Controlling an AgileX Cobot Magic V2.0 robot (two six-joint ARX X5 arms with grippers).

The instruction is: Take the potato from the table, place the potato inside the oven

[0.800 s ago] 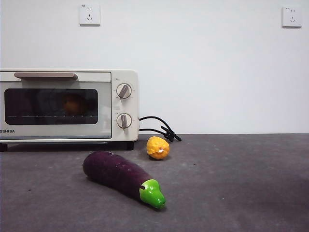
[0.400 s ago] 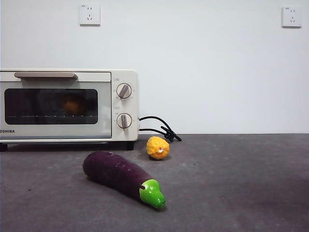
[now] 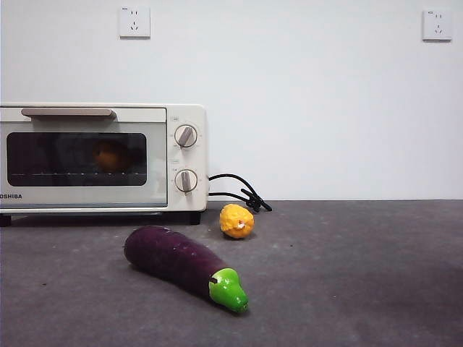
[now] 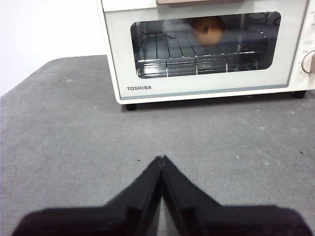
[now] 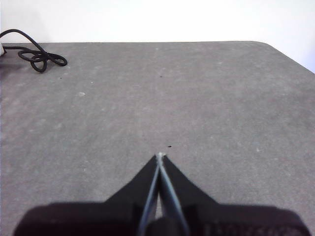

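The orange-brown potato (image 3: 108,155) (image 4: 206,29) lies on the wire rack inside the cream-white oven (image 3: 177,116) (image 4: 206,91), seen dimly through the closed dark glass door. The oven stands at the back left of the dark grey table (image 3: 347,275). My left gripper (image 4: 161,158) is shut and holds nothing, hovering over bare table in front of the oven door. Over bare table well to the right of the oven, my right gripper (image 5: 160,156) is also shut on nothing. Neither arm shows in the front view.
A long purple eggplant (image 3: 173,256) with a green stem end lies in front of the oven. A small bumpy yellow fruit (image 3: 236,221) sits just right of the oven's corner. The black cord (image 3: 239,191) (image 5: 37,56) coils behind it.
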